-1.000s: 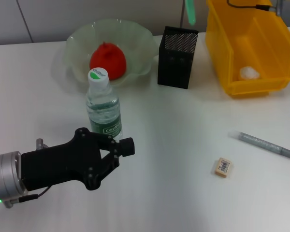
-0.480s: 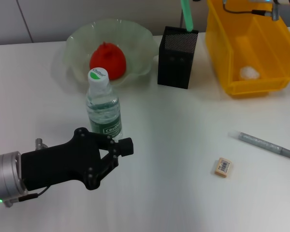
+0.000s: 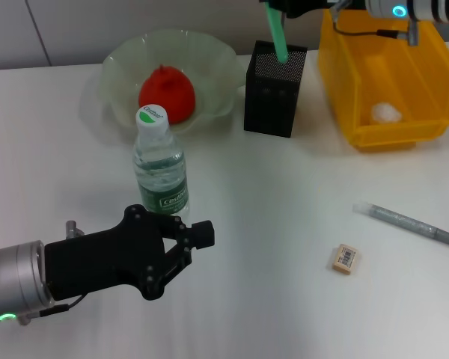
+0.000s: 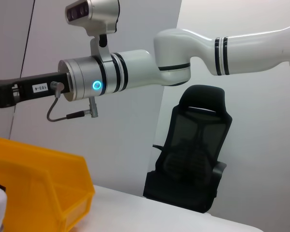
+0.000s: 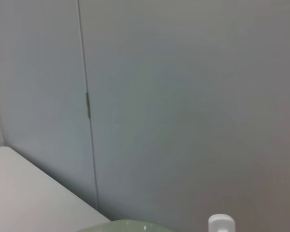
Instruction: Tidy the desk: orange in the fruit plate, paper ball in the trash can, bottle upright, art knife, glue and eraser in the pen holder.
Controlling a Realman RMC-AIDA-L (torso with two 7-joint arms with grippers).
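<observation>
- Green slender stick (image 3: 278,34) held from above by right gripper (image 3: 288,6) at the far edge of the head view, lower end still above the mouth of pen holder (image 3: 275,89); probably the glue or the art knife, cannot tell which.
- Long axis near vertical, leaning slightly, top end up at the fingers; pen holder directly below, so next move judged a straight lowering and release.
- Right fingers cut off by the frame edge; cannot tell how far they close, though the stick hanging from there suggests a clamp.
- Left gripper (image 3: 185,238) low over the near counter (image 3: 284,217), fingers together on nothing, just near of the bottle (image 3: 160,164), which stands upright.
- Orange (image 3: 166,93) lying in fruit plate (image 3: 127,75); paper ball (image 3: 386,112) inside trash can (image 3: 359,67).
- Eraser (image 3: 346,258) and a grey pen-like stick (image 3: 408,224) flat on the counter, on the right arm's side, well apart from the pen holder.
</observation>
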